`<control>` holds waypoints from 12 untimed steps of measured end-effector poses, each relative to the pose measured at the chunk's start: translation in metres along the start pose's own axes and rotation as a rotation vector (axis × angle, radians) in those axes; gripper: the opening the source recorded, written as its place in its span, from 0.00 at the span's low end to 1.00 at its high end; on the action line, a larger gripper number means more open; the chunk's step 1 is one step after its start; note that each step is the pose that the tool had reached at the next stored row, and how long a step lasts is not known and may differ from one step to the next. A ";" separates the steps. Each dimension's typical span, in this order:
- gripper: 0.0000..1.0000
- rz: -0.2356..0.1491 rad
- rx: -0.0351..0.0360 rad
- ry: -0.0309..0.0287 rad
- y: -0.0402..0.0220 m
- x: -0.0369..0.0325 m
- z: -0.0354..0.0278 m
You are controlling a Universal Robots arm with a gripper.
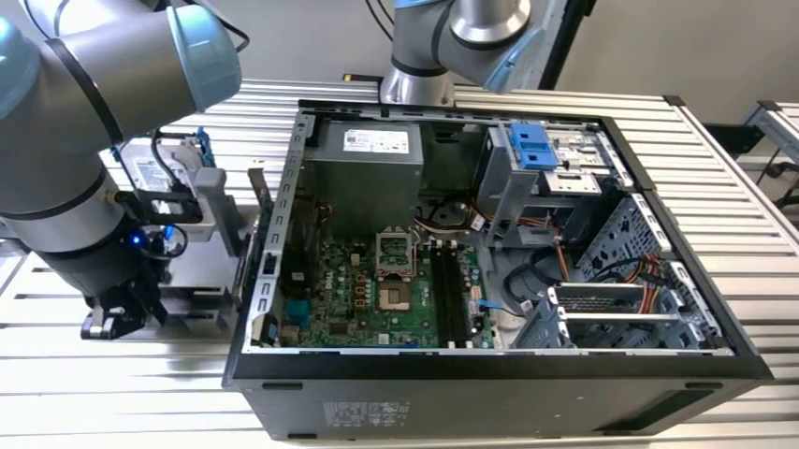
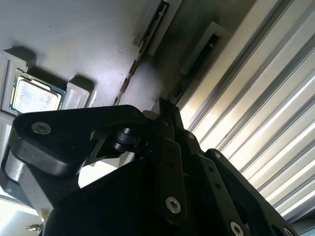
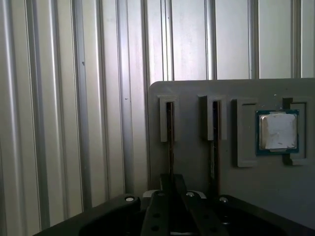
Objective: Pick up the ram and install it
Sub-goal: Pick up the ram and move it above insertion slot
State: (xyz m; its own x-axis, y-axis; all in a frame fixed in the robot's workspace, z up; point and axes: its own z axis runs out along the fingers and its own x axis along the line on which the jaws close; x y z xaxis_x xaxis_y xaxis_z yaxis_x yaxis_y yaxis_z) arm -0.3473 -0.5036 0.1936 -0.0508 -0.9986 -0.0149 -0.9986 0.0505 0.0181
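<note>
Step in hand: the pick, not the install. Your gripper (image 3: 172, 181) hangs low over the grey holder (image 3: 197, 91), which lies on the ribbed worktop (image 3: 74, 108) just beside the open computer case (image 1: 500, 393).

Location of the part: the ram (image 3: 170, 129) stands on edge in the holder's slot farther from the processor (image 3: 278, 130). A second stick (image 3: 214, 132) stands in the holder's slot nearer the processor. In both wrist views your gripper lines up with the farther slot, and its tip is at or just short of the ram's near end. I cannot confirm contact.

Gripper state: it is pressed together.

Progress, as I judge it: early. The ram sits in the holder and nothing is being carried. The memory slots (image 1: 452, 290) on the board inside the case lie well apart from the holder.

What the next move calls for, in my judgement:
- a grip square across the ram's two flat faces
- centring on the line of the holder's slot
- a lift straight along the slot walls

Any tilt risks binding the ram in the holder or knocking the second stick just beside it. Check the alignment against the holder's slot before you commit.
</note>
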 end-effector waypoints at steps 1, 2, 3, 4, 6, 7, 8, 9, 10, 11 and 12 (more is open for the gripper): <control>0.00 0.000 0.0000 0.0006 0.0000 0.0000 0.0000; 0.00 0.000 0.0000 0.0011 0.0000 0.0000 0.0000; 0.00 0.000 0.0001 0.0018 0.0000 0.0000 0.0000; 0.00 0.000 0.0000 0.0019 0.0000 0.0000 -0.0003; 0.00 0.000 -0.0014 0.0021 0.0001 -0.0001 -0.0025; 0.00 0.000 -0.0015 0.0020 0.0001 -0.0001 -0.0039; 0.00 0.000 -0.0017 0.0021 0.0002 -0.0001 -0.0053; 0.00 0.000 -0.0017 0.0022 0.0001 -0.0001 -0.0068; 0.00 0.000 -0.0017 0.0023 0.0001 -0.0001 -0.0084; 0.00 0.000 -0.0017 0.0026 0.0002 -0.0001 -0.0102; 0.00 0.000 -0.0016 0.0028 0.0002 -0.0001 -0.0121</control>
State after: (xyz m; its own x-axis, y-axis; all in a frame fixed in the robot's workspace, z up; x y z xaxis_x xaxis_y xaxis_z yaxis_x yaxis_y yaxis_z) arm -0.3472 -0.5036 0.2057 -0.0508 -0.9986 -0.0120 -0.9985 0.0505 0.0197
